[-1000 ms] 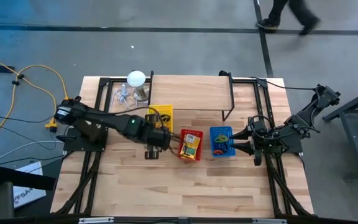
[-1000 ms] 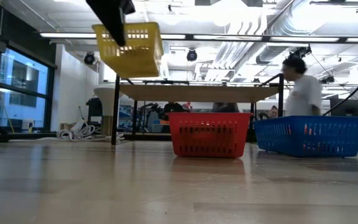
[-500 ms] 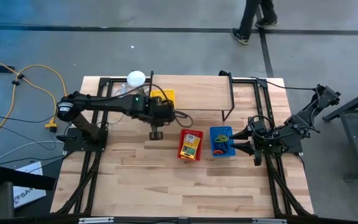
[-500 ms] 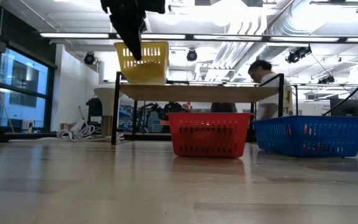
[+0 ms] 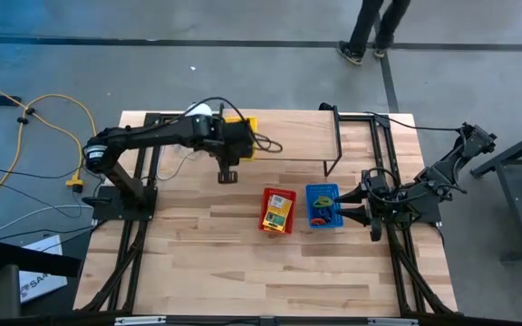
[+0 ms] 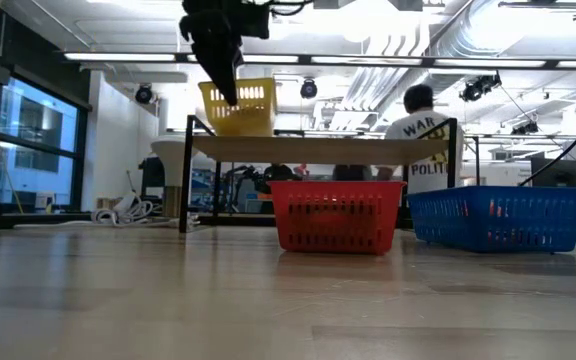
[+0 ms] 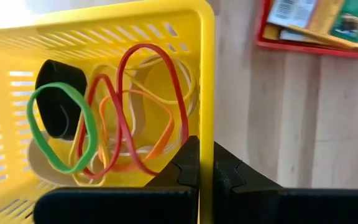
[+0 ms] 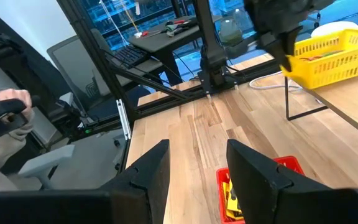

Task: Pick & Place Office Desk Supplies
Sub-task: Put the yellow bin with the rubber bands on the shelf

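Yellow basket — in left end effector

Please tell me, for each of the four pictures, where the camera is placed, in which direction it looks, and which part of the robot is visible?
High: above the table, looking straight down; both arms show, left pincer at the yellow basket.
Low: at tabletop height, looking level; the left arm comes from above; red basket and blue basket stand ahead.
Left wrist: on the left arm; its fingers clamp the yellow basket's wall, rubber bands inside.
Right wrist: on the right arm, looking across the table past its open fingers.
Shared: all show the yellow basket.
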Motion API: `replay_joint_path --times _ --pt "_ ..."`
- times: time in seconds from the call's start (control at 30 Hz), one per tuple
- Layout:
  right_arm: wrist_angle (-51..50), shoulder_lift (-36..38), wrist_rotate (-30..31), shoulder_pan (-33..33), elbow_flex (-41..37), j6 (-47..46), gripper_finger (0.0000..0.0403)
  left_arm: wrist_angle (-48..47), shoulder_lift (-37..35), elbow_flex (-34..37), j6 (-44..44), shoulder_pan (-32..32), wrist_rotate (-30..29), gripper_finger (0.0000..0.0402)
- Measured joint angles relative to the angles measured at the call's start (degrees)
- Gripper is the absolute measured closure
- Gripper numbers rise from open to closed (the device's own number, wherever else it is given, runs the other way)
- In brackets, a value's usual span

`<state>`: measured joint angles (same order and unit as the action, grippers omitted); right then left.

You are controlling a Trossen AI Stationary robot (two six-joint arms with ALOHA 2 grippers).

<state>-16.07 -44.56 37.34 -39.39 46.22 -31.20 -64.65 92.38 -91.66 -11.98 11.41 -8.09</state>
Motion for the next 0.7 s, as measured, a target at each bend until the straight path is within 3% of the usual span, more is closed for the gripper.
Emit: replay_joint_path --times 0.33,0.7 --pt "0.0 0.0 0.0 0.0 0.0 0.0 0.0256 0.4 0.0 0.0 -3.3 7.3 1.3 0.0401" --pt "0.0 0.0 0.0 0.0 0.0 0.0 0.0256 0.4 0.0 0.0 -7.1 7.9 3.4 0.0401"
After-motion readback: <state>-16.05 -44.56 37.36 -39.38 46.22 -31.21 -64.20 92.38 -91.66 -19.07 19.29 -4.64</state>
